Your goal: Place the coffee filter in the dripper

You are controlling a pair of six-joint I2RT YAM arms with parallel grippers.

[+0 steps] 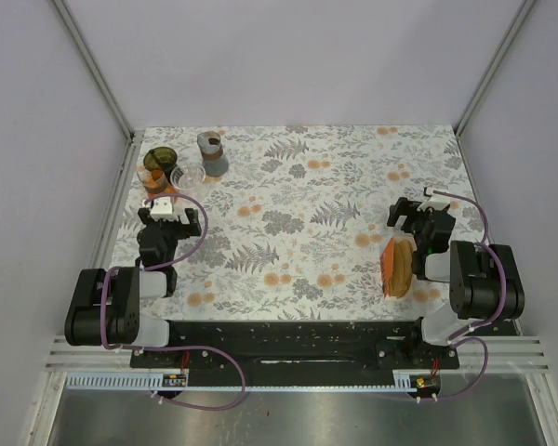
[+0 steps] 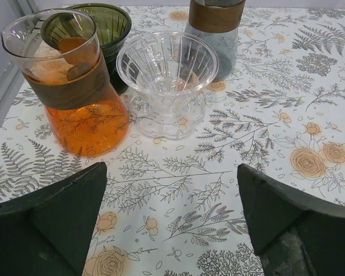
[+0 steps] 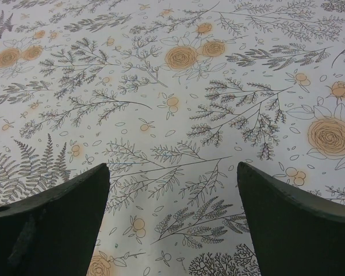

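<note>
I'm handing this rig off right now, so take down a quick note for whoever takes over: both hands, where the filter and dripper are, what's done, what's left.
Left hand: open, empty, facing the clear dripper, not touching it.
Right hand: open, empty, over the patterned tablecloth.
Coffee filter: lying beside the right arm, nearer the hand than its base.
Done: nothing; dripper is empty.
Left: pick up the filter, carry it across, seat it in the dripper.
</note>
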